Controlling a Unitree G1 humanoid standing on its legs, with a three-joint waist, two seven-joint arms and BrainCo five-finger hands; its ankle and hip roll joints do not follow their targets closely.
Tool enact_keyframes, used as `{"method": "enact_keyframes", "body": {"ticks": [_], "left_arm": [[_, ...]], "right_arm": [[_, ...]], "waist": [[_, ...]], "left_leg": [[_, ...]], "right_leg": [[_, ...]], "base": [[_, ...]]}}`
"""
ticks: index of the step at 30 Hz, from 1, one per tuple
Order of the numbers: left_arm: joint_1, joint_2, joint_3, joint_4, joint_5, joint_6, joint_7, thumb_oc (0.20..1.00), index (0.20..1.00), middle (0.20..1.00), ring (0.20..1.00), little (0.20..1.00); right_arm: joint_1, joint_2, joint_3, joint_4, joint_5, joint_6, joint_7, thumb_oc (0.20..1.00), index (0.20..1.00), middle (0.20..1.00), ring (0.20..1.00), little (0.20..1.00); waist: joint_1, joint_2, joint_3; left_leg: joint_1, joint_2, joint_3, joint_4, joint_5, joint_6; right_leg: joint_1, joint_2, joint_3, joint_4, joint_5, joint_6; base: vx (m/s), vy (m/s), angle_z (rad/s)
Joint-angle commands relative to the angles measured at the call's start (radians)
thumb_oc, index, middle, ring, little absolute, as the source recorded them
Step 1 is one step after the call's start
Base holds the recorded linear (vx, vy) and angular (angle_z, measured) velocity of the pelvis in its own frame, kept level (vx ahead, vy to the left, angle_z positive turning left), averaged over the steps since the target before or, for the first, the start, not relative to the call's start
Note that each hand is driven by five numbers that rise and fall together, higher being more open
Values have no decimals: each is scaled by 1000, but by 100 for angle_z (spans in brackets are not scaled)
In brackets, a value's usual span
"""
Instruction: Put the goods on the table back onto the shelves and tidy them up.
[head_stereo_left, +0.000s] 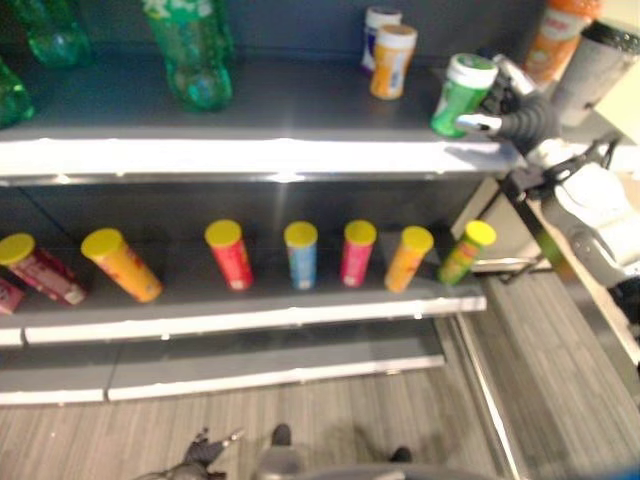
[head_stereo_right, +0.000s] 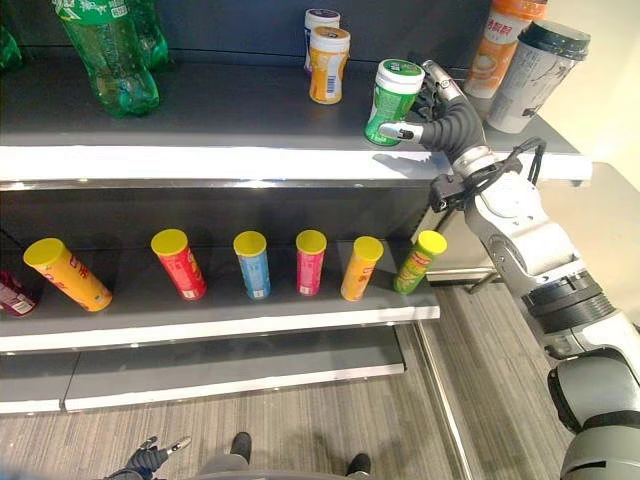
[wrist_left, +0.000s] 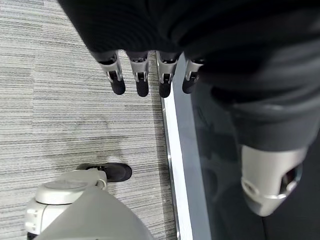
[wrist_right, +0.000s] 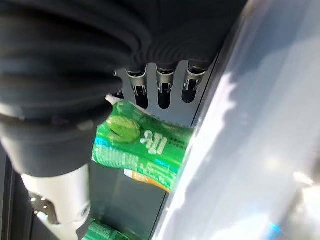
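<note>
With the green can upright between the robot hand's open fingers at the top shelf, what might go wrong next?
1. The green can stands upright between the right robot hand's open fingers; if knocked it may topple rather than stand.
2. It sits near the top shelf front edge, so it might roll off.
3. The tall cup stands close behind the arm; pulling back might knock it.

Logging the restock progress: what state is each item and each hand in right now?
Green canister: upright, standing on the top shelf.
Right hand: open around it.
Left hand: open, idle, over the floor.
Lower-shelf tubes: standing in a row, yellow lids on.
Orange-label canister: upright.
</note>
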Motion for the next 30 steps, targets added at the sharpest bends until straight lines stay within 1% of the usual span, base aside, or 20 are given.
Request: {"method": "enact_keyframes", "body": {"ticks": [1,4,11,18,27,30], "left_arm": [[-58,26,-30,23,-25,-8,19,1000,1000,1000,1000,1000],[-59,27,-26,26,-24,-6,22,1000,1000,1000,1000,1000],[-61,20,-26,37,-24,3,38,1000,1000,1000,1000,1000],[-66,16,-30,36,-29,4,48,1000,1000,1000,1000,1000],[-71,12,-32,47,-29,8,58,1000,1000,1000,1000,1000],[-73,11,-32,48,-31,10,64,1000,1000,1000,1000,1000]], "right_arm": [[-87,3,-5,-24,-8,-30,-38,1000,1000,1000,1000,1000],[-93,22,-3,-32,-15,-29,-46,1000,1000,1000,1000,1000],[-126,101,16,-31,-47,-24,-74,1000,1000,1000,1000,1000],[-153,143,35,-16,-55,-17,-87,1000,1000,1000,1000,1000],[-167,174,40,-8,-73,-14,-101,1000,1000,1000,1000,1000],[-171,200,39,-3,-79,-13,-112,1000,1000,1000,1000,1000]], "waist": [[41,-30,21],[43,-31,22],[48,-25,24],[49,-22,27],[51,-22,28],[52,-21,28]], "left_leg": [[1,19,-43,2,-117,-34],[0,15,-42,3,-118,-32],[6,9,-39,5,-124,-25],[7,5,-39,7,-126,-22],[5,-1,-40,8,-126,-19],[6,-1,-40,9,-127,-19]], "right_leg": [[18,-82,-43,36,-31,77],[17,-86,-42,36,-28,79],[17,-93,-38,38,-26,78],[15,-100,-35,40,-23,80],[15,-103,-37,45,-23,80],[13,-103,-35,45,-22,80]], "base": [[0,0,0],[0,0,0],[0,0,0],[0,0,0],[0,0,0],[0,0,0]]}}
